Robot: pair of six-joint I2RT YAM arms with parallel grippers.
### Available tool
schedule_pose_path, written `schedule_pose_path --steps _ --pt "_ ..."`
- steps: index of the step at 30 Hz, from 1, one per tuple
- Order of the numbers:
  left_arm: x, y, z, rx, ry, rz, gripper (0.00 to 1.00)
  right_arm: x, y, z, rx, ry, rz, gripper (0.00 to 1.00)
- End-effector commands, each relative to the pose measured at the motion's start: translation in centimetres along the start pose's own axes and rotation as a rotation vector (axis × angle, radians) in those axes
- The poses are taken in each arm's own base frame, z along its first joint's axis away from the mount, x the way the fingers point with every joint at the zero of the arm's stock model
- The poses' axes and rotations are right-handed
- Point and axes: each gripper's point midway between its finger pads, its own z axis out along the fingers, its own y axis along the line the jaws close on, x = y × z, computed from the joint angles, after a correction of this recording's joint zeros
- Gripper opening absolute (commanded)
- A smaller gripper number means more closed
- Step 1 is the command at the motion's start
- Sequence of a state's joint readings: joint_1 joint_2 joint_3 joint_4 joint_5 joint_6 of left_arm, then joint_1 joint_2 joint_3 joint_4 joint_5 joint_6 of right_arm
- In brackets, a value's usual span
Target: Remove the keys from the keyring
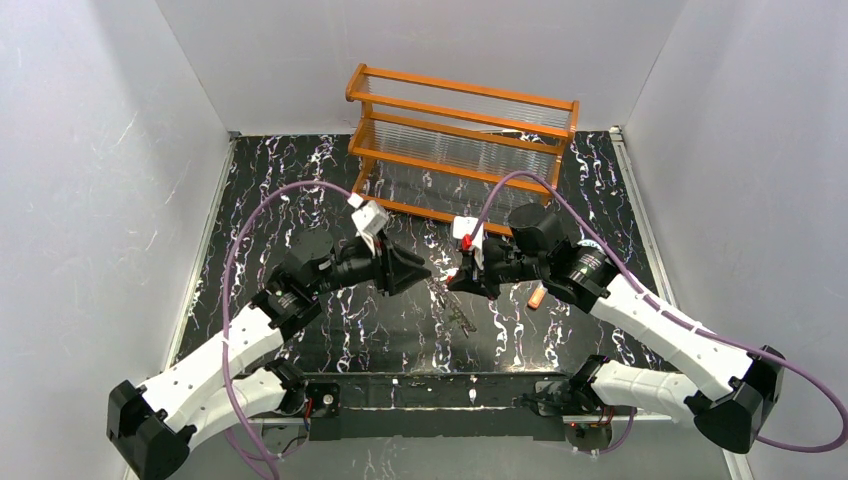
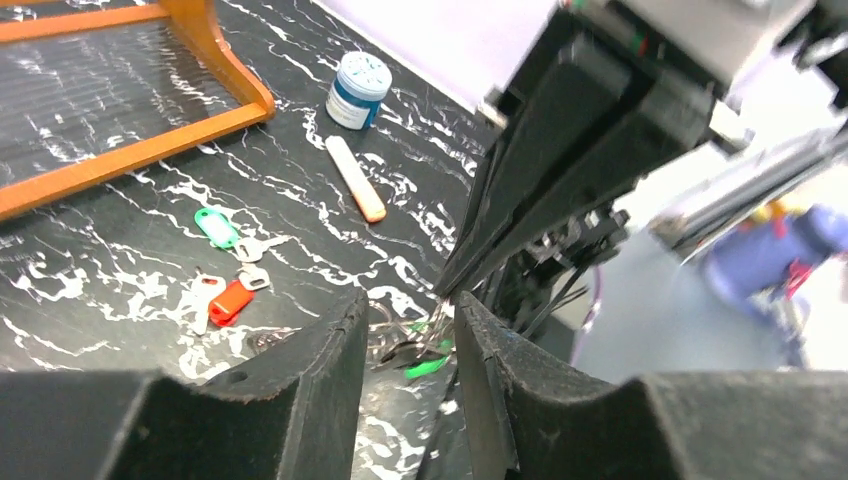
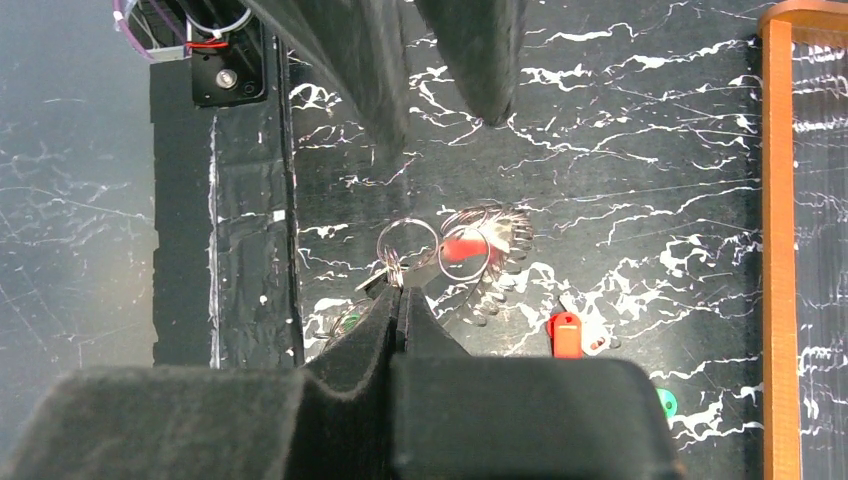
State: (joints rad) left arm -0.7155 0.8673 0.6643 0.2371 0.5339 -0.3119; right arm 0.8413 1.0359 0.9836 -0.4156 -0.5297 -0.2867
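Observation:
In the right wrist view my right gripper (image 3: pixel 402 290) is shut on a thin wire ring of the keyring (image 3: pixel 492 236), a toothed grey ring. A blurred red key (image 3: pixel 460 248) hangs on it. In the left wrist view my left gripper (image 2: pixel 410 300) stands open, and the ring bunch with a green tag (image 2: pixel 427 366) shows in the gap between its fingers. The right gripper's fingers (image 2: pixel 520 200) hold the bunch up from the side. Loose on the table lie a red key (image 2: pixel 230 300) and a green key (image 2: pixel 215 226). From above, both grippers (image 1: pixel 420 272) (image 1: pixel 452 283) meet mid-table.
An orange wooden rack (image 1: pixel 462 140) stands at the back. A clear tube with an orange cap (image 2: pixel 356 178) and a small blue-white lidded jar (image 2: pixel 358 90) lie beyond the loose keys. White walls close in the table on three sides.

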Motion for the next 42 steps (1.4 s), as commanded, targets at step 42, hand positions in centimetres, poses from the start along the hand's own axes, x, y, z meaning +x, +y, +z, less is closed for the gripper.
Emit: schedule_pose_path --steps 42 --pt "2.8 1.4 2.7 -0.318 0.243 -0.67 0.25 -0.9 -2.1 0.8 0.077 -0.049 -0.044 0.01"
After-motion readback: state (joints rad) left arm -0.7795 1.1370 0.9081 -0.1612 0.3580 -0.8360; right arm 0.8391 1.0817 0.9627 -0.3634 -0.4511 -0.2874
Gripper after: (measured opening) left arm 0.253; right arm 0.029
